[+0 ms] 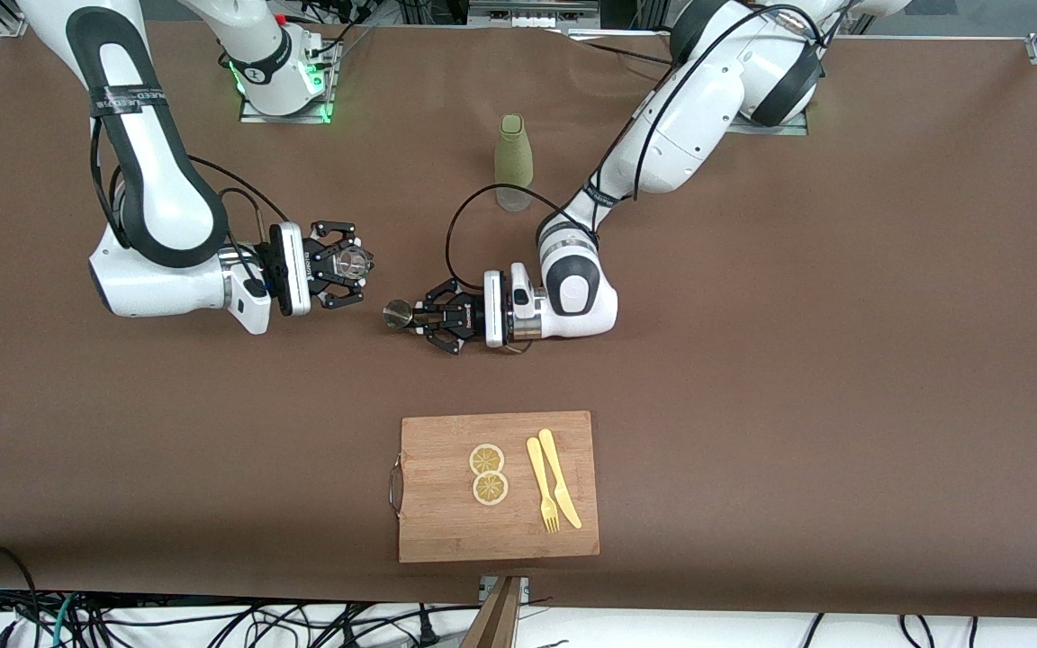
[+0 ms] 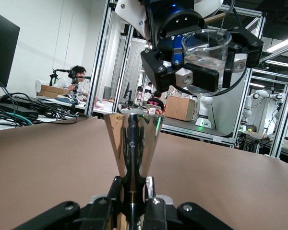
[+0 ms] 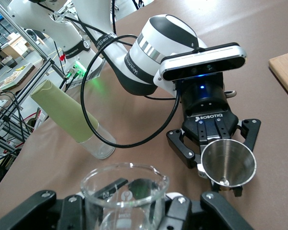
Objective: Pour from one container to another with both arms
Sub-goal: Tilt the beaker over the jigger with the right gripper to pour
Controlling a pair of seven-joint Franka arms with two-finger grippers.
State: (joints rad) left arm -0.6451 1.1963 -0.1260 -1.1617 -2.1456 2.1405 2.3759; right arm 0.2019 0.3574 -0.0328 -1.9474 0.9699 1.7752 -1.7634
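Note:
My right gripper (image 1: 355,264) is shut on a clear glass beaker (image 1: 354,263), held up over the table toward the right arm's end. The right wrist view shows that beaker (image 3: 125,191) upright between my right gripper's (image 3: 127,206) fingers, and it holds some clear liquid. My left gripper (image 1: 412,315) is shut on the stem of a steel cone-shaped cup (image 1: 397,314), low over the table's middle. In the left wrist view the steel cup (image 2: 132,143) stands upright in my left gripper (image 2: 133,187). The beaker (image 2: 206,60) hangs higher, a little apart from it.
A bottle in a green sleeve (image 1: 513,162) stands between the two arm bases, also seen as the bottle (image 3: 72,120) in the right wrist view. A wooden cutting board (image 1: 446,450) lies near the front camera with two lemon slices (image 1: 488,473), a yellow fork (image 1: 542,484) and knife (image 1: 560,477).

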